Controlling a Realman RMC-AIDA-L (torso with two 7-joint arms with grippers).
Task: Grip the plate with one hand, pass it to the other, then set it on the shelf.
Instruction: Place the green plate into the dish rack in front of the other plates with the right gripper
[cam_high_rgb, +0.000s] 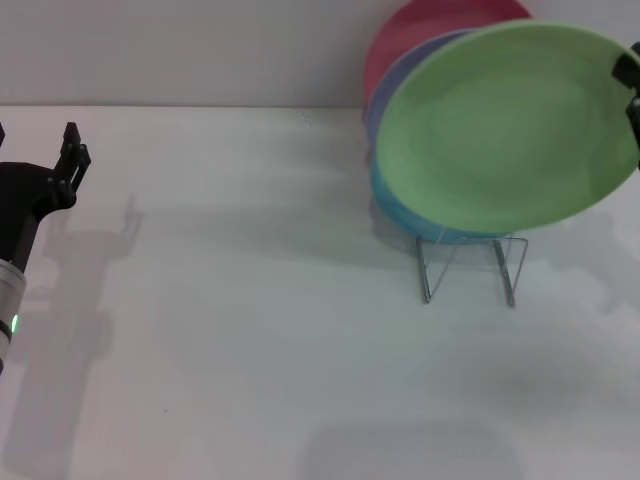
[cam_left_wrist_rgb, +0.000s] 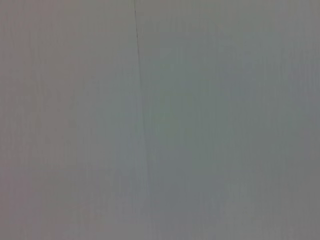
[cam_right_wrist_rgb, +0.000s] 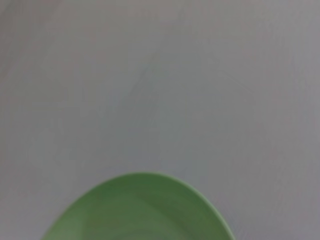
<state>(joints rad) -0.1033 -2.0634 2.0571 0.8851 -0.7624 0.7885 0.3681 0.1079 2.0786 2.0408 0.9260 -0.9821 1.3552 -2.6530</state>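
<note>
The plate (cam_high_rgb: 510, 125) is round, light green and matte, with a shallow raised rim. It is held tilted, its concave face toward the head camera, in front of the other plates standing in the shelf (cam_high_rgb: 470, 265), at the right rear of the white table. Its lower edge is above the shelf's front wire loops. Its right edge meets the right gripper (cam_high_rgb: 630, 95), of which only a dark part shows at the frame's edge. The right wrist view shows an arc of the plate's rim (cam_right_wrist_rgb: 145, 210) against a plain grey surface. The shelf is a thin silver wire rack with upright bent loops, narrower than the plate. The left gripper (cam_high_rgb: 68, 160) is black, at the far left, well apart from the plate.
</note>
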